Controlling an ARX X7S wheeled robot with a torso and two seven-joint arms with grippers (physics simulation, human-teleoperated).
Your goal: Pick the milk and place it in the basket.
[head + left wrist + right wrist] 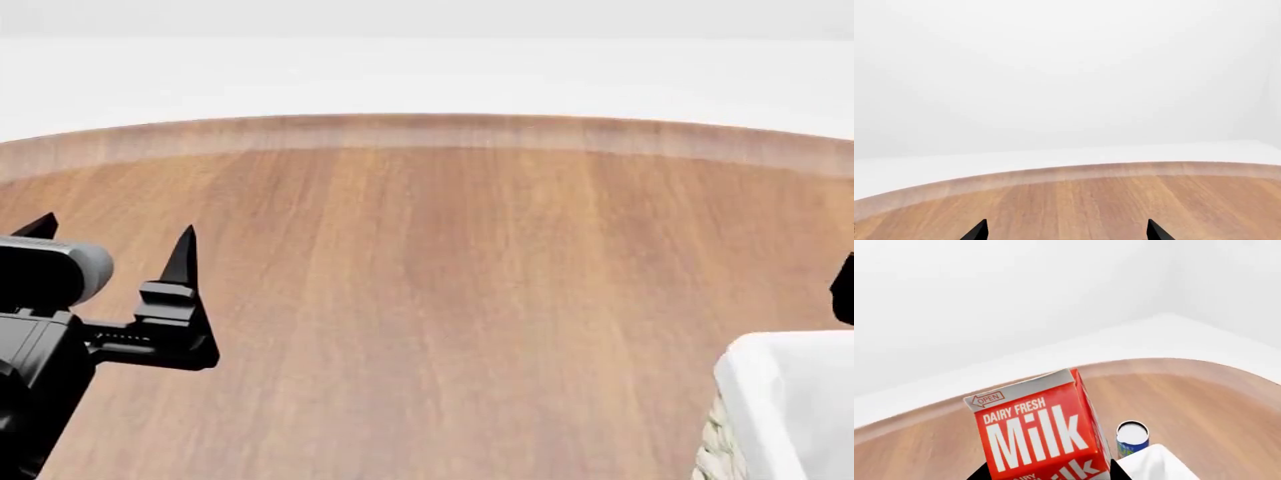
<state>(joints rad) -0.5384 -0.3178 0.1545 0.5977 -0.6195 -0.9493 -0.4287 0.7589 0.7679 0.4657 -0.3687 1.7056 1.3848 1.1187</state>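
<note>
White walls and floor surround a round wooden table (441,280). At the right gripper (1047,472) the milk (1037,432) sits clamped between the jaws, its long axis tilted, top leaning away. The basket (787,400) lies just below and beside it, so this arm needs only a short carry. The left gripper (114,245) hangs wide and empty, well apart.

One red milk carton (1044,432) and one small blue-and-white can (1131,438) stand over one wooden worktop (441,290). One cloth-lined basket (787,405) sits at its edge. Two grippers show: left (114,265) and right (1047,472).
</note>
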